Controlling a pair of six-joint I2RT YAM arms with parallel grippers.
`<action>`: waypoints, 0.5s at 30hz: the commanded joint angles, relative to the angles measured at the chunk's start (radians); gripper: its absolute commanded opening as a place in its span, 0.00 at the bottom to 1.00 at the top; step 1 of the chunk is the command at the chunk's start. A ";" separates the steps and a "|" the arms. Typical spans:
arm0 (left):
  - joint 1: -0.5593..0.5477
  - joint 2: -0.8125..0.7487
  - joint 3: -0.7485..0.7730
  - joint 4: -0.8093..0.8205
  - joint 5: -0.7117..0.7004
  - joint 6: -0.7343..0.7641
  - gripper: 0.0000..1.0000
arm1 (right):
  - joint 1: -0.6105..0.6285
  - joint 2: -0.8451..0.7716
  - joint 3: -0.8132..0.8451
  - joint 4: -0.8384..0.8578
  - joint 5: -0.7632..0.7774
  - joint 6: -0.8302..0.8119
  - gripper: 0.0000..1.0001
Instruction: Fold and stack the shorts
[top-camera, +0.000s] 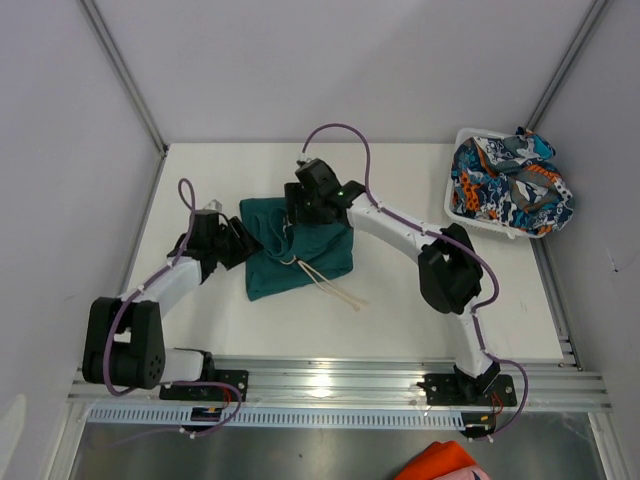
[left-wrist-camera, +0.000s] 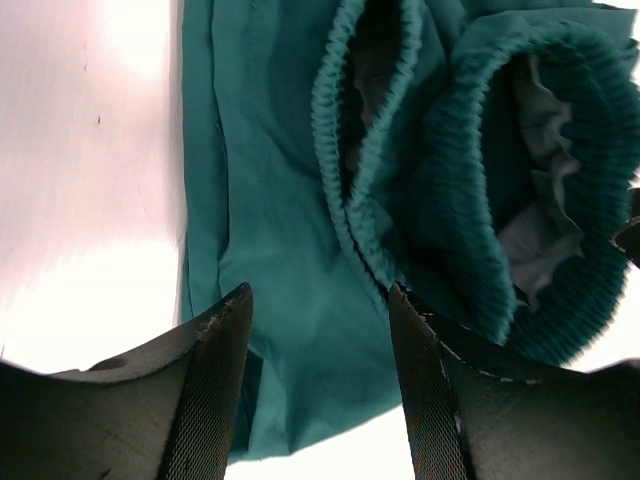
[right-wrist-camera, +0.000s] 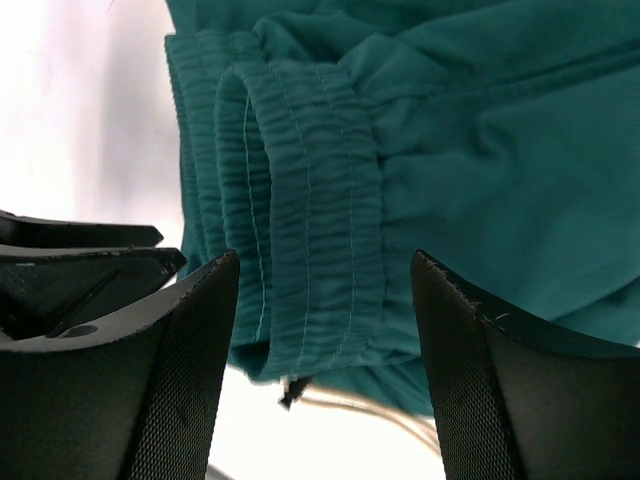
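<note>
The dark teal shorts (top-camera: 300, 255) lie folded in the middle of the table, and their pale drawstring (top-camera: 335, 285) trails toward the near side. My left gripper (top-camera: 250, 240) hovers at their left edge, jaws open, with flat teal cloth (left-wrist-camera: 300, 250) and the ribbed waistband (left-wrist-camera: 480, 180) beyond its fingers. My right gripper (top-camera: 300, 205) is over the far edge, jaws open, and the folded waistband (right-wrist-camera: 310, 220) lies between and beyond its fingers, ungripped. The printed shorts (top-camera: 505, 185) sit bunched in the basket at the far right.
The white mesh basket (top-camera: 468, 133) stands at the table's far right corner. An orange cloth (top-camera: 445, 462) shows below the rail at the near edge. The two grippers are close together over the teal shorts. Grey walls enclose the table.
</note>
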 joint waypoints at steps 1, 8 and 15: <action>0.010 0.046 0.052 0.098 0.022 -0.011 0.60 | 0.028 0.045 0.083 0.014 0.114 -0.042 0.70; 0.010 0.148 0.088 0.181 0.012 -0.014 0.60 | 0.065 0.118 0.154 -0.004 0.267 -0.051 0.58; 0.010 0.219 0.109 0.253 0.027 -0.009 0.59 | 0.082 0.122 0.099 0.111 0.348 -0.022 0.30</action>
